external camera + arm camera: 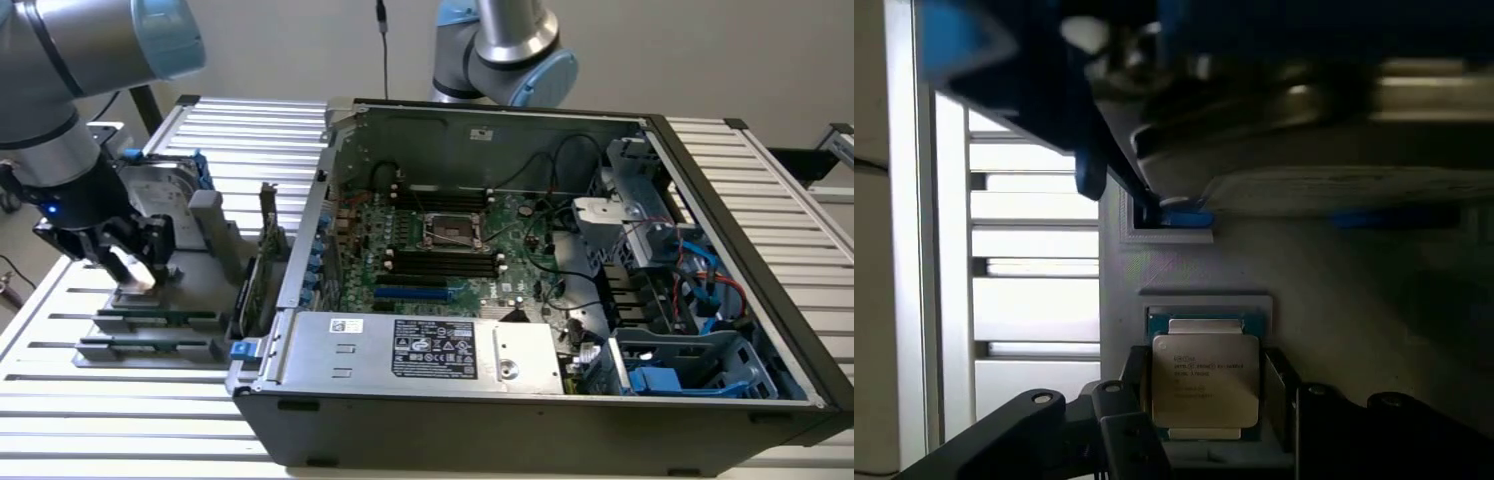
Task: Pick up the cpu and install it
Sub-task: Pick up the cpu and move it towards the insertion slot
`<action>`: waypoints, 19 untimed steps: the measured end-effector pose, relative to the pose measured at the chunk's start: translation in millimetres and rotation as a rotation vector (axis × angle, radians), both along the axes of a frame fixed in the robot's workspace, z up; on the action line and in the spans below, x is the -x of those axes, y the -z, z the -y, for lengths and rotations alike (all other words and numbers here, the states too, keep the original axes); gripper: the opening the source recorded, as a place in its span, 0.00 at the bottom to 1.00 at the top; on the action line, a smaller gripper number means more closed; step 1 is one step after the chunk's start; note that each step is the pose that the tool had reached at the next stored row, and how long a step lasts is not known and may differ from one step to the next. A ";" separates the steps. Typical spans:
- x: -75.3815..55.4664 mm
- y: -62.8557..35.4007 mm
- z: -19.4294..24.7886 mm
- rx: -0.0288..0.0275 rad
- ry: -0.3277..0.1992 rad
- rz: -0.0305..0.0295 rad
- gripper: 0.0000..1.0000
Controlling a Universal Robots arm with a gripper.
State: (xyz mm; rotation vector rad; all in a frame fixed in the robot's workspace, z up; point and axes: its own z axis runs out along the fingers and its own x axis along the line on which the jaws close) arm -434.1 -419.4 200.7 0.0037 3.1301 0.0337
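Observation:
The cpu point(1204, 375), a flat square chip with a dull silver top and printed text, lies in a pale holder point(1204, 300) on the grey fixture point(160, 300) at the exterior view's left. My gripper point(130, 265) is lowered onto it. Its two black fingers point(1136, 400) press against opposite sides of the chip, so the gripper point(1206, 400) is shut on the cpu. The chip still appears seated in the holder. The open computer case point(534, 400) lies to the exterior view's right, with the motherboard's empty socket point(454, 232) in its middle.
A silver hard drive in a blue frame point(160, 190) stands just behind my gripper. Upright cards point(267, 250) stand between the fixture and the case wall. A second arm point(501, 50) rises behind the case. A power supply point(414, 350) and cables point(694, 280) crowd the case.

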 end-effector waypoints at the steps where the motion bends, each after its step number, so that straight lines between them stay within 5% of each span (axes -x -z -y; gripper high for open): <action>1: 0.0 -2.8 0.0 0.0000 0.000 -0.0003 0.55; 19: -1.4 -81.2 0.0 -0.0001 0.000 -0.0094 0.55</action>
